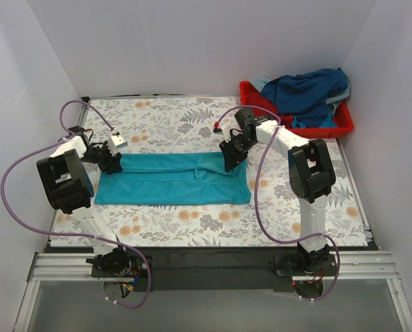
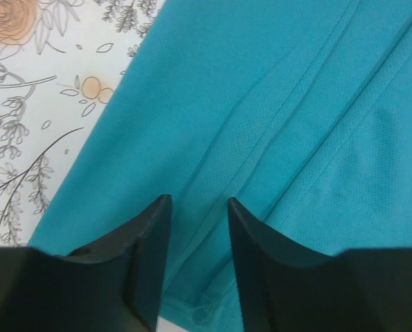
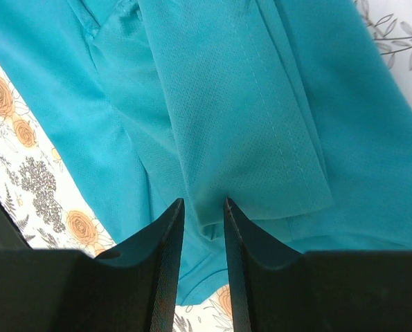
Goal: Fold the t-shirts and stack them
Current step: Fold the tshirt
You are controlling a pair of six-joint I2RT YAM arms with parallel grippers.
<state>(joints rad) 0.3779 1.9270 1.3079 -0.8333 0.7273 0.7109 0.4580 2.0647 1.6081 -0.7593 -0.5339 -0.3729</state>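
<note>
T-shirt of teal-turquoise cloth (image 1: 171, 180) lies folded lengthwise on floral-print worktop (image 1: 192, 221); left tool (image 2: 199, 204) stands parted over its left end; whether right tool (image 3: 203, 204) grips its right end is unclear.

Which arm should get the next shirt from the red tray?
Right, probably. The tray of shirts sits in the far right corner, nearer the right hand; the left hand is at the other end of the teal shirt.

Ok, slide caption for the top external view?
Left gripper and right gripper at opposite ends of the part-folded teal t-shirt; more shirts in red tray.
</note>
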